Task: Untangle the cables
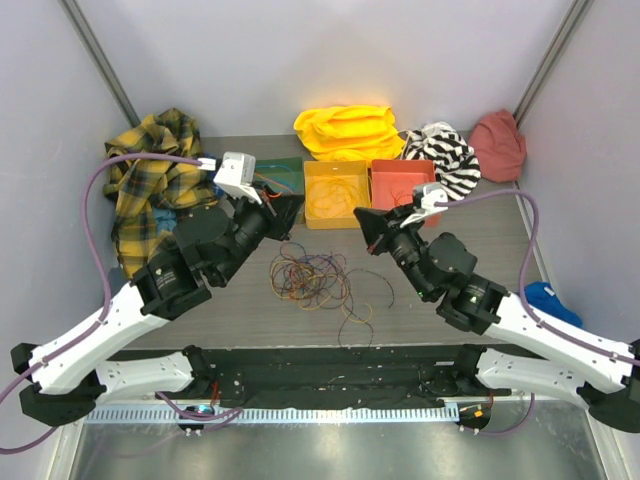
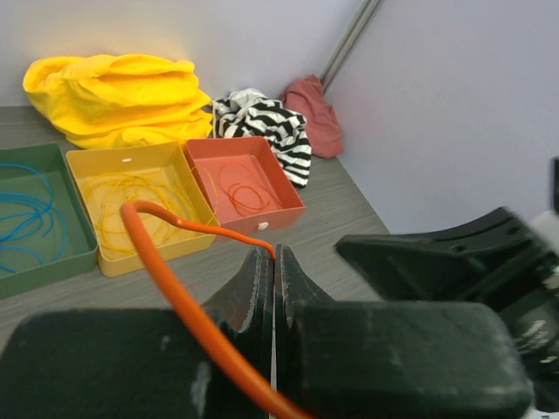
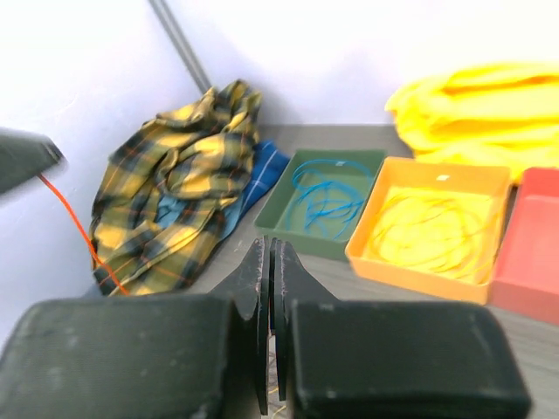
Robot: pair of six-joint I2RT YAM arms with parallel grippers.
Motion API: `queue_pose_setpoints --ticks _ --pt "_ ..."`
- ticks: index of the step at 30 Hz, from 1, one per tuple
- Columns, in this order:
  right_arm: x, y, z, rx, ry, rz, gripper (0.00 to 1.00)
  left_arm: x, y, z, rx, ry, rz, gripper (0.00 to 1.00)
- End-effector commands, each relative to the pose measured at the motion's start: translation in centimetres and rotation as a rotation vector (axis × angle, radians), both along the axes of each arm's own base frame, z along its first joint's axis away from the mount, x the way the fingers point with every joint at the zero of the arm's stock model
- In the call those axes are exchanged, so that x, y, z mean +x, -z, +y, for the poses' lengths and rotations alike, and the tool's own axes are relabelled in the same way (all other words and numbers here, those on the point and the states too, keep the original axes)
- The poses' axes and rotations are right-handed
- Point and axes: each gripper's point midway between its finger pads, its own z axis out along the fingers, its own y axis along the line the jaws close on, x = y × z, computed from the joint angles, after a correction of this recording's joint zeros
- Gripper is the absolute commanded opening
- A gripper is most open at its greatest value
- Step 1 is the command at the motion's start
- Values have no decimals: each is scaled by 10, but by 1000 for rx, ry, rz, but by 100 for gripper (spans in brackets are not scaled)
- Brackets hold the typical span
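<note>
Cables point(image 1: 308, 278): tangled bunch of thin loops, yellow-orange, red, blue-purple and dark, lying flat near the middle of the bench point(image 1: 235, 312), at 6 o'clock of the yellow tray point(image 2: 153, 255); one stray dark loop trailing toward 5 o'clock. Left pincer point(image 1: 288, 212) point(image 2: 274, 257): at 11 o'clock of the bunch, fingers pressed together and clamped at the tips on one orange cable point(image 2: 175, 297), arching up from the tips and back across the pincer body; in the right wrist view, hanging down in front of the plaid shirt point(image 3: 166, 201). Right pincer point(image 1: 366, 222) point(image 3: 266, 249): at 2 o'clock of the bunch, fingers closed against each other, nothing seen between them. Three trays in a row at 12 o'clock of the bunch: green tray point(image 3: 306, 243) with blue loops point(image 3: 327, 196), yellow tray with yellow loops point(image 3: 432, 231), red tray point(image 2: 262, 218) with red loops point(image 2: 240, 188). Plaid shirt heaped at 10 o'clock of the bench. Yellow cloth point(image 1: 345, 130) at 12 o'clock, behind the trays. Striped cloth point(image 1: 447, 155) at 1 o'clock, pink cloth point(image 1: 498, 145) just beside it in the corner.
</note>
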Motion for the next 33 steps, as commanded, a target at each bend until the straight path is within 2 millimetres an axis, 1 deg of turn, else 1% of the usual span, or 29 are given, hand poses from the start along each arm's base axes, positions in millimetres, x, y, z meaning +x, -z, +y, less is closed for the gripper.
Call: queue_pose_setpoints --ticks 1,2,3,4,5,6,7,8,9,10,12,14,15,16,17,18,19,20,21,22,24,25,26,28,30,31,32,33 --pt "-3 -45 -22 -54 53 -62 1 4 8 10 -22 -51 8 0" --pt "-4 -46 -18 -70 34 -62 1 3 8 10 -25 -50 7 1" --pt "-6 -48 -13 -75 7 -58 8 3 6 8 -31 -45 4 1" --pt "-6 -40 -5 -97 -23 -43 23 3 3 6 -40 -36 1 0" --pt "-8 -31 8 -111 -78 -31 50 2 0 5 -41 -30 1 0" --pt "-9 -14 15 -131 -105 -5 58 3 -2 3 -37 -25 1 1" --pt "-12 -12 23 -96 -135 -6 65 4 -9 -1 -40 -19 0 1" --pt "-17 -7 30 -85 -179 -7 73 5 -7 -5 -23 -13 10 1" --pt "-21 9 35 -93 -202 7 76 7 -9 -7 -17 -13 12 1" --pt "-23 8 38 -70 -209 -5 77 10 -13 -13 -9 -12 13 1" --pt "-26 19 41 -78 -225 -1 80 14 -15 -17 8 -15 14 1" --pt "-28 21 44 -76 -239 -2 81 20 -18 -26 13 -18 16 1" --pt "-30 28 48 -87 -251 7 80 21 -19 -30 13 -13 17 0" --pt "-30 31 50 -87 -258 9 81 21 -25 -32 1 -6 12 0" --pt "-30 32 51 -85 -261 10 81 24 -22 -40 10 7 19 1" --pt "-30 38 54 -92 -266 17 81 24 -24 -45 3 22 19 1" --pt "-30 41 57 -94 -270 18 80 23 -31 -48 -14 34 18 1" --pt "-28 44 59 -100 -269 21 80 25 -27 -55 -5 42 27 0" --pt "-28 46 60 -102 -267 21 80 25 -29 -58 -9 51 29 1" --pt "-25 48 62 -98 -260 23 80 24 -34 -60 -13 66 26 0" --pt "-22 49 64 -108 -253 12 79 26 -32 -66 -2 74 37 0" --pt "-20 47 65 -103 -247 2 79 25 -36 -67 -9 82 34 1" --pt "-18 51 68 -112 -246 5 79 24 -37 -69 -7 86 35 0" --pt "-14 50 73 -118 -240 -3 79 24 -36 -71 -3 95 40 1" --pt "-5 56 79 -134 -213 8 77 22 -39 -71 -11 105 40 1" --pt "-1 56 79 -135 -194 6 76 22 -38 -72 -11 108 42 1" --pt "6 62 79 -151 -161 15 75 21 -38 -72 -15 112 46 0" --pt "11 61 77 -147 -126 15 72 20 -36 -72 -13 115 49 1"
